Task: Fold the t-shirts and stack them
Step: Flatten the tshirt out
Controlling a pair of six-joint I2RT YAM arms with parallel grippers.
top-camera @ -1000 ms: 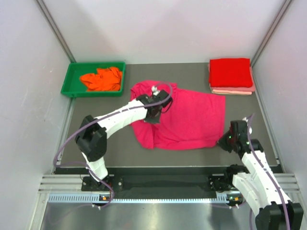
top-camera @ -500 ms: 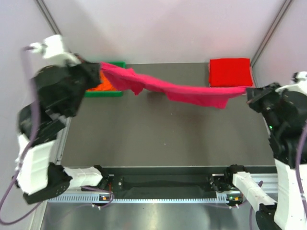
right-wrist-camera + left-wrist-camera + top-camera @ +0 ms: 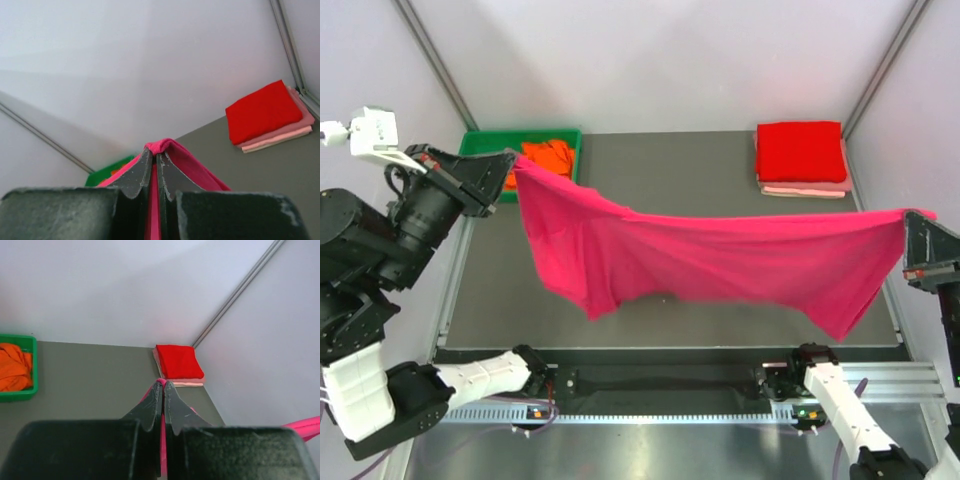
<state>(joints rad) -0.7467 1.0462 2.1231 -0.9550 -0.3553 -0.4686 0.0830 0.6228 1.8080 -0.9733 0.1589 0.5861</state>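
The magenta-pink t-shirt (image 3: 720,260) hangs stretched in the air across the table between both arms. My left gripper (image 3: 512,158) is raised high at the left and shut on one end of it; cloth shows between its fingers (image 3: 152,405). My right gripper (image 3: 910,218) is raised at the right edge, shut on the other end (image 3: 162,146). A folded bright red t-shirt (image 3: 801,151) lies on a folded pale pink t-shirt (image 3: 805,188) at the far right corner. An orange t-shirt (image 3: 548,153) lies crumpled in the green tray (image 3: 480,146).
The green tray stands at the far left corner, partly hidden behind my left arm. Pale walls close the cell on three sides, with metal posts (image 3: 435,60) at the corners. The grey mat (image 3: 660,300) lies under the hanging shirt.
The magenta-pink shirt lay flat a second ago. Both arms have lifted it off the table and pulled it apart, and it now hangs lower and more spread than half a second ago.
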